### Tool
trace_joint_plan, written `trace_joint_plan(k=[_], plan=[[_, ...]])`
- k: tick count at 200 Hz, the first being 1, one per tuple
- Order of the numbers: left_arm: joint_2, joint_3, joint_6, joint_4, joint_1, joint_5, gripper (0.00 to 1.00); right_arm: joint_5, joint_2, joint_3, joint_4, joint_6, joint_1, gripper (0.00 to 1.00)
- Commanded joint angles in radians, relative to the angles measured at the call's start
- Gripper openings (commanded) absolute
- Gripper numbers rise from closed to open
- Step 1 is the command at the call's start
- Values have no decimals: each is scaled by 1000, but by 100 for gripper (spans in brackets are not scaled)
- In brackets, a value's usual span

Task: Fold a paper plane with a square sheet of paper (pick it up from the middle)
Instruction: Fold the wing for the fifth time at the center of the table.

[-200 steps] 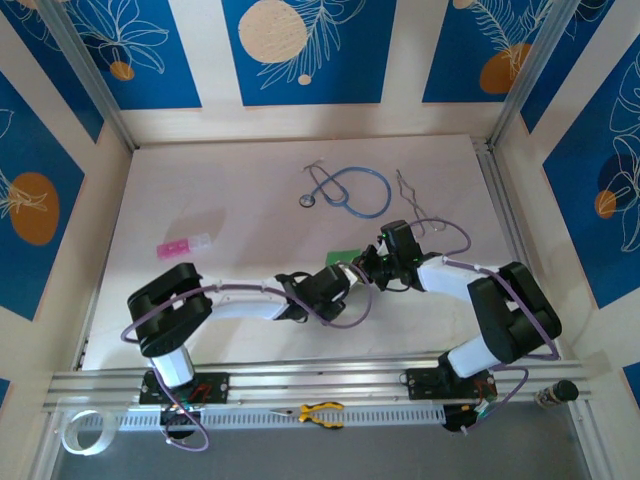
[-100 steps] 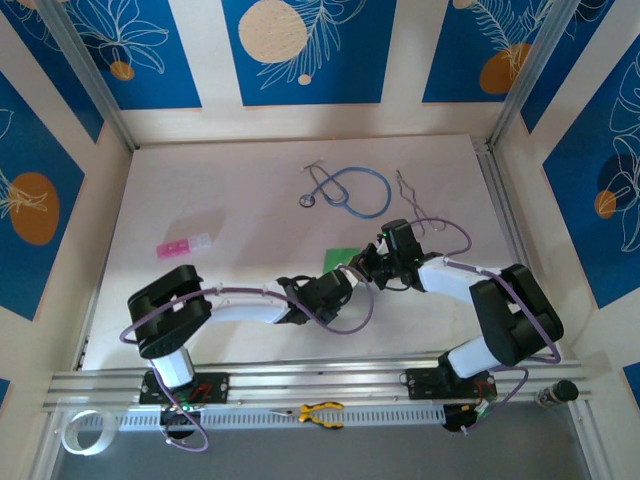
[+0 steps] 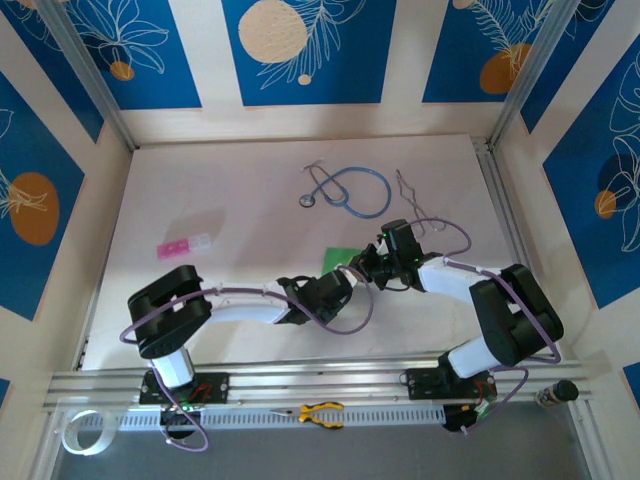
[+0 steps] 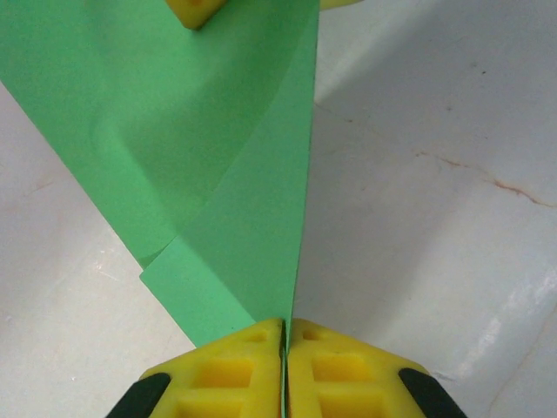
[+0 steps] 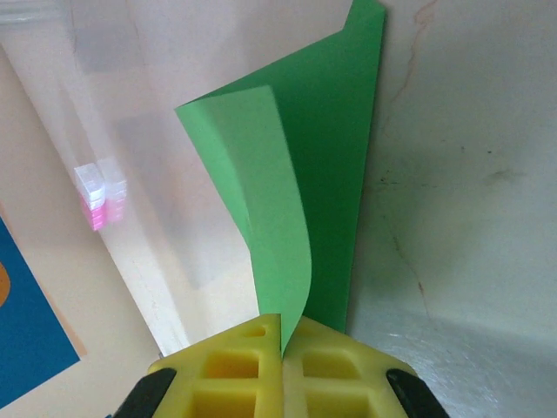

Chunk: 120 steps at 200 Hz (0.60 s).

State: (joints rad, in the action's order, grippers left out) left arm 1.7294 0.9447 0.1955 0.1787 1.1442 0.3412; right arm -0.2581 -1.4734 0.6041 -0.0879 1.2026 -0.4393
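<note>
The green square sheet of paper (image 3: 341, 256) is folded into overlapping flaps and is held up off the white table between the two arms at mid-table. In the left wrist view the sheet (image 4: 218, 174) tapers down into my left gripper (image 4: 285, 326), whose yellow jaws are shut on its lower edge. A yellow fingertip (image 4: 196, 10) of the other gripper touches its far end. In the right wrist view the sheet (image 5: 335, 157) stands upright with one flap curling, and my right gripper (image 5: 283, 324) is shut on its near edge. From above, the left gripper (image 3: 350, 272) and the right gripper (image 3: 368, 268) nearly meet.
A blue stethoscope (image 3: 350, 190) and a bent wire piece (image 3: 408, 190) lie toward the back. A pink and white piece (image 3: 183, 245) lies at the left. Yellow-handled pliers (image 3: 321, 412) and a tape roll (image 3: 82, 432) rest on the front rail. Walls enclose the table.
My left gripper has closed onto the paper's edge. Both arms and the paper have stayed almost in place.
</note>
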Motion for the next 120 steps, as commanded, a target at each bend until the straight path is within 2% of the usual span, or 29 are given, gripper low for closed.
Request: trace_joint_plan(k=[1, 30, 56, 66, 120], plan=[[8, 12, 42, 21, 9, 4, 10, -4, 23, 2, 56, -35, -2, 7], [18, 7, 92, 16, 6, -8, 8, 1, 56, 3, 115, -86, 24, 14], [7, -9, 122, -9, 1, -24, 8, -2, 115, -7, 161, -138, 60, 32], [0, -15, 123, -19, -4, -42, 8, 6, 143, -14, 181, -153, 73, 36], [2, -25, 138, -56, -56, -168, 5, 11, 258, -41, 274, -208, 129, 41]])
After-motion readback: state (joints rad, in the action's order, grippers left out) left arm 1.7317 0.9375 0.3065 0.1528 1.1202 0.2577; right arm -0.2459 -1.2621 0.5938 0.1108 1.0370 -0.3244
